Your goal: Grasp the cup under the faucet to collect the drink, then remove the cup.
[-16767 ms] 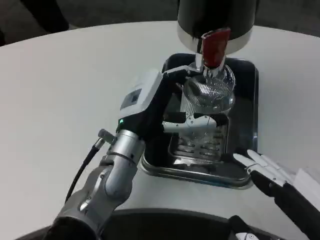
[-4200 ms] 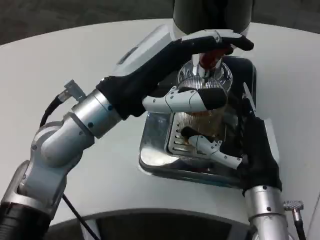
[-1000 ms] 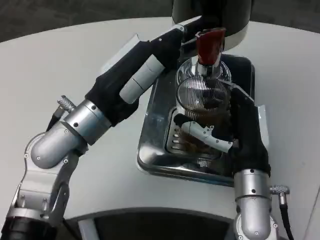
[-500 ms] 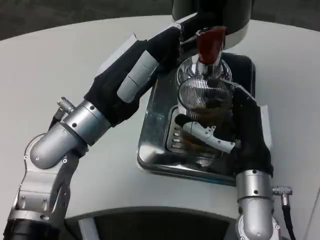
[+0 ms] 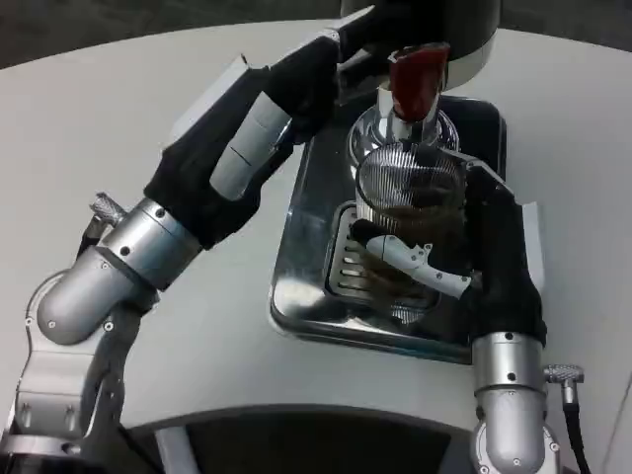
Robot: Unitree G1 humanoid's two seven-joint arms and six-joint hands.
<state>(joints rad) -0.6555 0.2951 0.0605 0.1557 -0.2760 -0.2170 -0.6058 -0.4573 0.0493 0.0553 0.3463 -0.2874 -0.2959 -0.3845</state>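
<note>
- Cup [image 5: 407, 197]: a ribbed clear glass held in the air above the drip tray [image 5: 306, 296], right under the faucet [image 5: 413, 111], with brown drink showing in it, about halfway up as far as I can judge.
- Right hand [image 5: 464, 257]: it wraps the cup from the right side, one white finger crossing the front low down and the black palm against the far wall. I judge this a holding grip, not a mere touch.
- Step in hand, as I read it: filling looks finished or nearly so, and the cup is to come out from under the faucet.
- To do that well, keep the cup upright and draw it toward the robot over the tray before raising it much; the rim sits close below the spout, so a straight lift risks a knock.
- Grip stays firm but not crushing; ribbed glass should give decent purchase, though it may be wet.
- Red tap lever [image 5: 417, 79]: it stands upright above the faucet. Check that no stream runs before moving the cup; I cannot tell from here whether any drip falls.
- Left hand [image 5: 341, 49]: it reaches up beside the dispenser body [image 5: 464, 25], just left of the lever; its fingers are faint against the dark, but they are spread.
- Counter [image 5: 118, 118]: white, with open space left of the tray for setting the cup down.
</note>
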